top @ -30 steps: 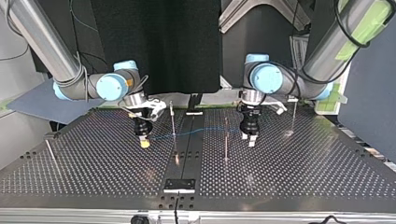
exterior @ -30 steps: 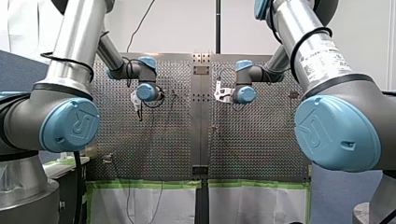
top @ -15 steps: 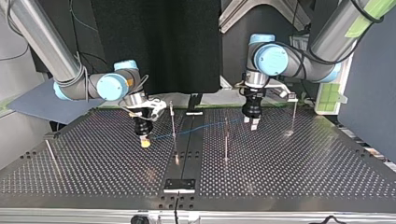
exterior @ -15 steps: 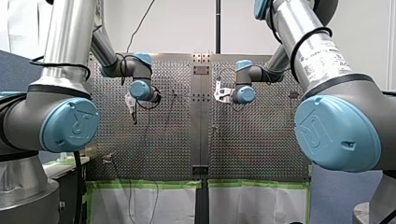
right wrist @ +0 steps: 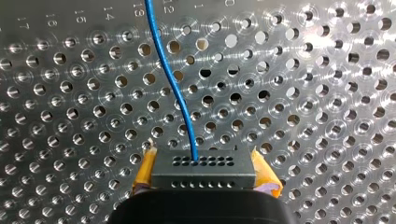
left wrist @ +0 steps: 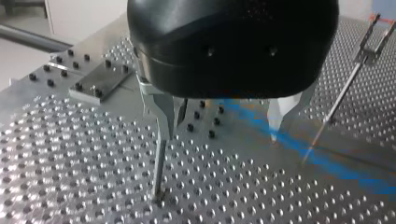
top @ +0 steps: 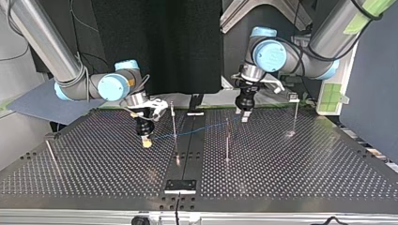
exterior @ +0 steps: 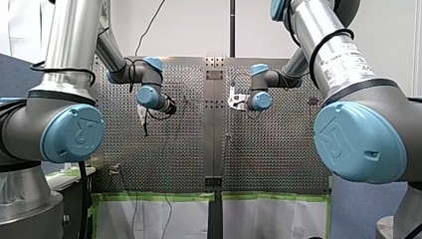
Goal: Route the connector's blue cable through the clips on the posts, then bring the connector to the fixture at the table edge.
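Note:
In the right wrist view my right gripper (right wrist: 204, 179) is shut on the dark connector (right wrist: 204, 163), yellow pads on both sides of it. The blue cable (right wrist: 170, 79) runs from the connector out over the perforated plate. In the top view my right gripper (top: 147, 142) hangs low at the left, and the cable (top: 202, 129) stretches right past two thin posts (top: 173, 119) (top: 227, 138). My left gripper (top: 244, 117) hovers open above the cable's far end. In the left wrist view its metal fingers (left wrist: 161, 116) stand apart, the blurred cable (left wrist: 303, 149) below them and a post (left wrist: 159, 168) beside one finger.
A third post (top: 295, 115) stands at the top view's right and a leaning one (top: 49, 150) at its far left. A black fixture plate (top: 180, 186) sits at the near table edge. In the front view both grippers (exterior: 145, 125) (exterior: 233, 98) hang over the table's far half.
My left arm has lifted and swung back toward the far edge and a little left in the top view, still open. My right gripper with the connector has stayed put.

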Action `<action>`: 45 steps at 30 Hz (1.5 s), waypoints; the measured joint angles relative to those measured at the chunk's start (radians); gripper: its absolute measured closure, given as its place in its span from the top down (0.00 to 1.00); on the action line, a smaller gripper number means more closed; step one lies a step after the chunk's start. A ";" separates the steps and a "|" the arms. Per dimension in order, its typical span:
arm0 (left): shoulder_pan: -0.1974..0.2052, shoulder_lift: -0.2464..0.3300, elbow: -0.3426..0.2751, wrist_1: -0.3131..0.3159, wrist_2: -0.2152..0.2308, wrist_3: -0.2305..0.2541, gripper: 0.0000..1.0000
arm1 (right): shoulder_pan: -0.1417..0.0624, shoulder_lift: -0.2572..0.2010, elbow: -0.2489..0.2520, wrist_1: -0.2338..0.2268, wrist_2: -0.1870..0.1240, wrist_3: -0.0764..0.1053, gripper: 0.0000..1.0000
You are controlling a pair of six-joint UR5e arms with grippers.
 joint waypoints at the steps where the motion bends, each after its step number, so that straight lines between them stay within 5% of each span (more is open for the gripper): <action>1: -0.001 0.005 -0.001 -0.001 0.002 0.000 1.00 | 0.000 0.000 0.000 0.000 0.000 0.000 0.00; 12: -0.010 0.094 -0.031 0.007 0.056 -0.058 1.00 | 0.000 0.000 0.000 0.002 -0.001 0.000 0.00; 16: -0.011 0.111 -0.034 0.006 0.045 -0.056 1.00 | 0.000 0.000 0.000 0.002 0.000 0.000 0.00; 30: -0.014 0.115 -0.034 0.006 -0.018 0.049 1.00 | 0.000 0.000 0.000 0.003 -0.001 0.000 0.00; 45: -0.038 0.115 -0.034 -0.006 -0.030 0.170 1.00 | 0.000 0.000 0.000 0.003 -0.001 0.000 0.00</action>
